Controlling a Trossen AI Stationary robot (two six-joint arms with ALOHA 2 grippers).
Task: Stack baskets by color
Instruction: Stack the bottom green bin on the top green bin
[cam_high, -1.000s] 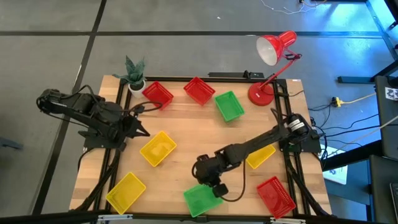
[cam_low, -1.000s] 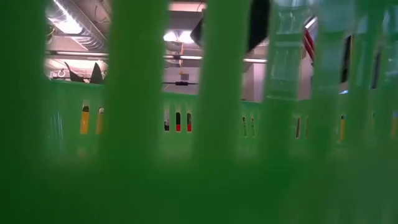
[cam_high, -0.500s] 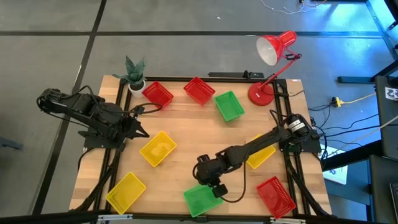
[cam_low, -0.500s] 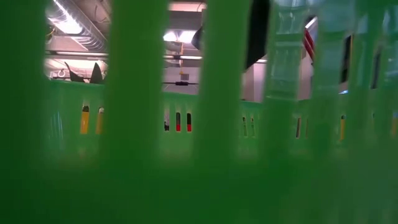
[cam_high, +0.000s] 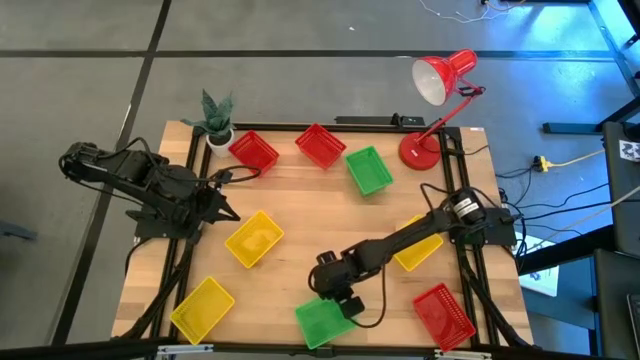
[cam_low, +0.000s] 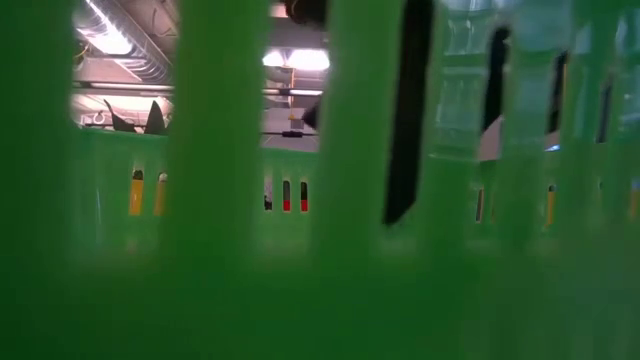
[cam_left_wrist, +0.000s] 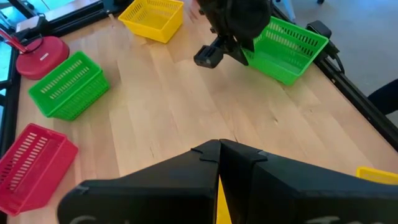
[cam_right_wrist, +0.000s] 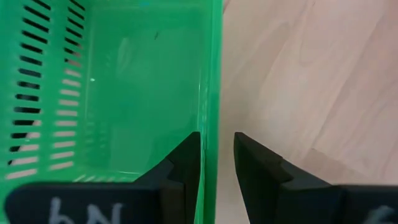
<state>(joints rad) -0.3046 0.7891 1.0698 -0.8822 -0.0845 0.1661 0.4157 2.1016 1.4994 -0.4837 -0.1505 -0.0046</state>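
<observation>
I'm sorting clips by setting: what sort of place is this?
Probably a robotics lab or workshop. A wooden table on a black frame carries two mounted arms, cables run over a grey concrete floor, and exposed ducts hang from the ceiling beyond.

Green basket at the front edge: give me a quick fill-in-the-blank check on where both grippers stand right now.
1. The right gripper straddles one wall of the ____ basket.
2. Its fingers are ____, one inside the basket and one outside.
3. The left gripper is ____, waiting at the table's left side.
4. The lamp is coloured ____.

Missing words: green; open; shut; red
</observation>
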